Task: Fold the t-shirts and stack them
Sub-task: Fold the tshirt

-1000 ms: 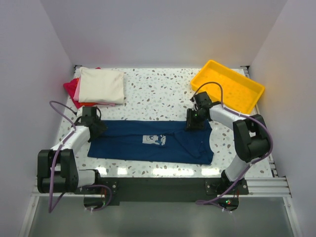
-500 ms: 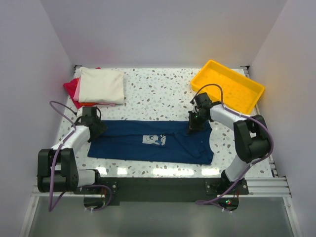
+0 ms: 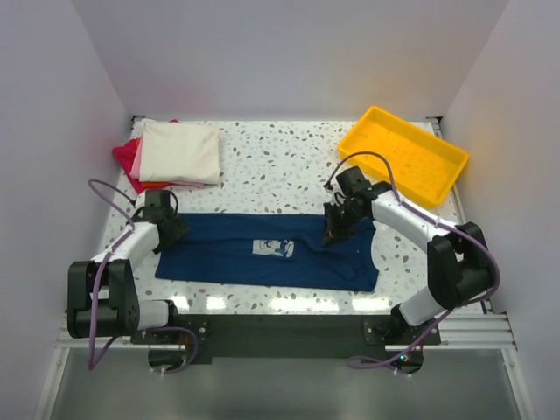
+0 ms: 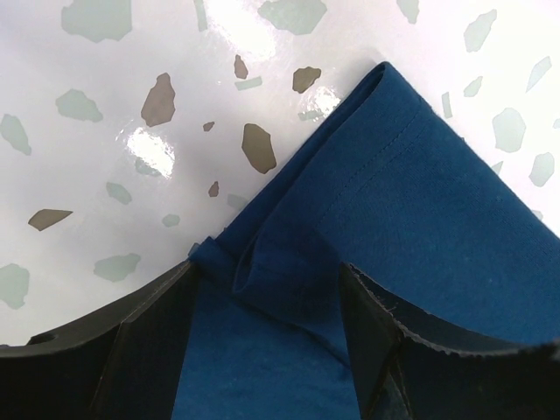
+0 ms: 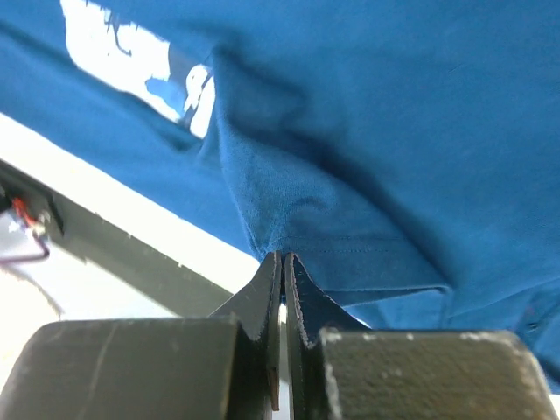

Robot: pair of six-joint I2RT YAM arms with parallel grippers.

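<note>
The navy t-shirt (image 3: 262, 254) lies spread flat on the table (image 3: 280, 171). The left claw (image 3: 171, 229) is positioned at the far left corner of the garment. In the left wrist view its fingers (image 4: 144, 341) stand apart, one on each side of a small fold of blue cloth at the hemmed corner. The cloth passes between them, and no clamping is visible. Bare speckled tabletop lies ahead and to the left of this claw. The right claw (image 3: 332, 234) is positioned above the same garment, over the middle of its right half. In the right wrist view its fingers (image 5: 262, 293) are pressed together, raised above the cloth with nothing between them, and the fabric lies in folds below. The pale print (image 3: 273, 248) lies just beyond the right claw, toward the left claw. The folded cream t-shirt (image 3: 179, 150) lies well beyond the left claw at the far left of the table. It rests on a pink t-shirt (image 3: 137, 162) and a red t-shirt (image 3: 123, 156), whose edges protrude on the left. The yellow tray (image 3: 437, 175) sits behind the right claw, toward the far right corner.
</note>
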